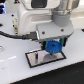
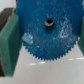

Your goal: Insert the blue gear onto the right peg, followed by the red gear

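The blue gear [image 1: 53, 47] is a wide bright-blue toothed disc, held between my gripper's [image 1: 54, 46] green pads [image 2: 11, 45] just above the grey black-rimmed plate [image 1: 36, 59]. In the wrist view the blue gear [image 2: 47, 31] fills most of the picture, its dark centre hole showing, with my gripper [image 2: 47, 42] shut on its rim from both sides. The right peg is partly hidden behind the gear and hand. A thin dark pin [image 1: 37, 56] stands on the plate toward the exterior view's left. The red gear is out of view.
The arm's white body [image 1: 37, 20] covers much of the exterior view, with a black cable [image 1: 12, 34] running off to the exterior view's left. The white tabletop [image 1: 15, 70] surrounds the plate.
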